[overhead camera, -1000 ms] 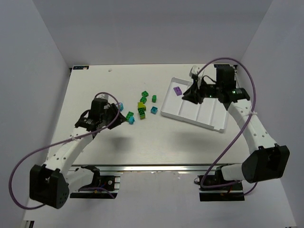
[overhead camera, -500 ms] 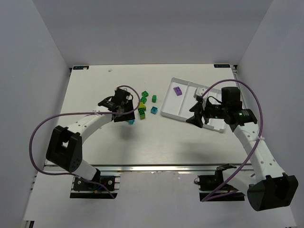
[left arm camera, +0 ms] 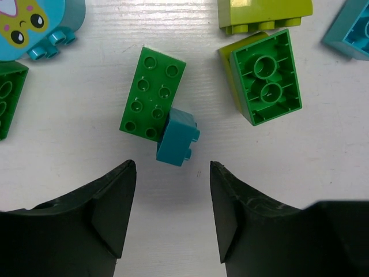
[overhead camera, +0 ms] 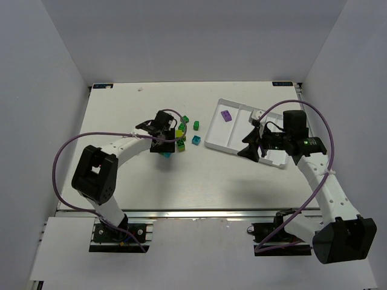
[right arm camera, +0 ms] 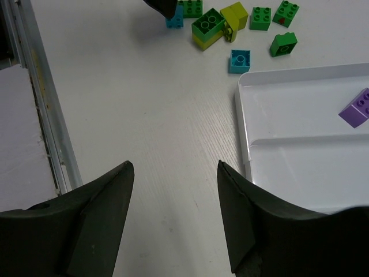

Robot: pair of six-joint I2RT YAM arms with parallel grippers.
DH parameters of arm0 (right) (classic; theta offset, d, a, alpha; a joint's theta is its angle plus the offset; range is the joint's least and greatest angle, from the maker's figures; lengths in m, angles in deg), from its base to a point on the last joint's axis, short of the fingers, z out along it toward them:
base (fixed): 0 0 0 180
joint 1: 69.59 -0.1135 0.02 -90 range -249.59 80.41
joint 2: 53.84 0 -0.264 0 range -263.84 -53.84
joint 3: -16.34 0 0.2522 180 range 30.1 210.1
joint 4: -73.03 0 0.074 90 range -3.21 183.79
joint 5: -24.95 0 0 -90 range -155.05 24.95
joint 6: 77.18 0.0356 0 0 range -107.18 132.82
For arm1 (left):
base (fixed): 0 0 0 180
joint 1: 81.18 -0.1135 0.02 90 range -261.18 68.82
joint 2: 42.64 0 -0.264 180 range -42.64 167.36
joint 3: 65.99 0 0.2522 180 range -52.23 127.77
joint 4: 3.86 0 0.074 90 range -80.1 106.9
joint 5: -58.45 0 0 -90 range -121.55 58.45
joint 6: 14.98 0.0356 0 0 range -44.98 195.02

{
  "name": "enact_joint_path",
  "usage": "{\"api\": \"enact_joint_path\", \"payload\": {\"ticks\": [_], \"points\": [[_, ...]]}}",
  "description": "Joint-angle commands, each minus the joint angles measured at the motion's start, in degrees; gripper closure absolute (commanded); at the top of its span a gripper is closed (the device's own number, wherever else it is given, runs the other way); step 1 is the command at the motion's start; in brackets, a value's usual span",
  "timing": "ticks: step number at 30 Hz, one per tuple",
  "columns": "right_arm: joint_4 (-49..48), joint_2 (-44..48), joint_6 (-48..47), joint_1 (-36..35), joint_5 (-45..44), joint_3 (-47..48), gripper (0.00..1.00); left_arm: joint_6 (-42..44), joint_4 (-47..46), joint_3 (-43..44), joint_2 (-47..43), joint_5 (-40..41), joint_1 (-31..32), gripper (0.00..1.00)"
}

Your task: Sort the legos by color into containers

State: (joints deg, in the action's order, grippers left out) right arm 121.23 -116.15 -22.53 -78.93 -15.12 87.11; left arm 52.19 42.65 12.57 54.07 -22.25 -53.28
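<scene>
Several legos lie in a cluster on the table: green [overhead camera: 185, 119], teal [overhead camera: 196, 140] and yellow-green [overhead camera: 180, 136]. My left gripper [overhead camera: 164, 141] is open and empty just over the cluster's left side. In the left wrist view the gripper [left arm camera: 172, 173] sits just short of a small teal brick [left arm camera: 177, 137] that leans on a green brick [left arm camera: 151, 93]. A purple brick [overhead camera: 226, 116] lies in the left compartment of the white tray [overhead camera: 233, 134]. My right gripper [overhead camera: 249, 148] is open and empty above the tray's near edge; in its wrist view the gripper [right arm camera: 176, 167] is over bare table beside the tray's rim [right arm camera: 242, 127].
An upturned green brick [left arm camera: 266, 75] sits on a yellow-green one, right of the teal brick. A teal piece with a face [left arm camera: 34, 23] lies at the far left. White walls surround the table. A metal rail [right arm camera: 34, 98] runs along the near edge.
My left arm has come down over the brick cluster. My right gripper has drawn back from over the tray's far left part to its near edge.
</scene>
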Motion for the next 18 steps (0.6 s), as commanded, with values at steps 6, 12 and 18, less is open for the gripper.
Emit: {"api": "enact_joint_path", "payload": {"ticks": [6,12,18], "points": [[-2.5,-0.6,1.9,1.3,1.6,-0.7,0.34,2.7,-1.1,2.8,2.3,0.6,0.4,0.41],[-3.1,-0.9,2.2,1.9,1.5,-0.6,0.34,3.0,-1.6,3.1,3.5,0.6,0.6,0.47],[-3.3,-0.9,2.6,2.3,1.6,-1.1,0.34,3.4,-1.6,3.8,4.8,1.8,1.4,0.51]]}}
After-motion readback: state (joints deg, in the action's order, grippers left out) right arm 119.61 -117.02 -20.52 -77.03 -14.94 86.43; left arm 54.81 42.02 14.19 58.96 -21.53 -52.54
